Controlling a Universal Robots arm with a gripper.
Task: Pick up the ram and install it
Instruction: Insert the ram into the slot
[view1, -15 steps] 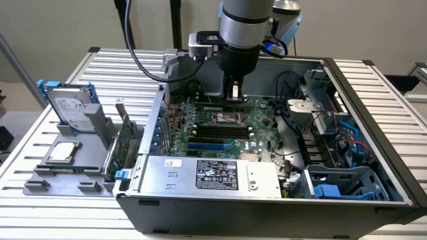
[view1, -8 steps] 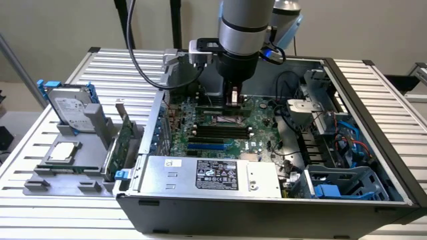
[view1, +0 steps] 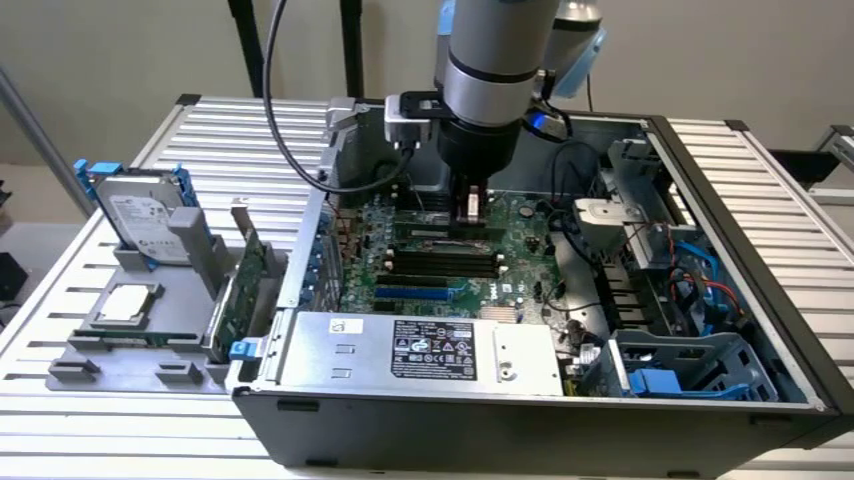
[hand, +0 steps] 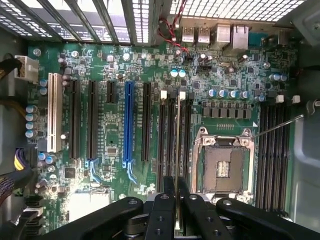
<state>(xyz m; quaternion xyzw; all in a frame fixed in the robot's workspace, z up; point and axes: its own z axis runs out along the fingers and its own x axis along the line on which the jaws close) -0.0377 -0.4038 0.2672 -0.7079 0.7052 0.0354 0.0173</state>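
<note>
Where the gripper (view1: 467, 215) hangs inside the open computer case (view1: 754, 240), the ram (hand: 178, 145) is held edge-on between its closed fingers (hand: 167, 200), lined up over the black memory slots (hand: 162, 145) of the motherboard (hand: 110, 150). The processor socket (hand: 223, 162) is seen just beside those slots. In the exterior view, the power supply (view1: 414, 350) is found at six o'clock from the gripper, and the grey tray (view1: 74, 372) at eight o'clock, outside the case.
</note>
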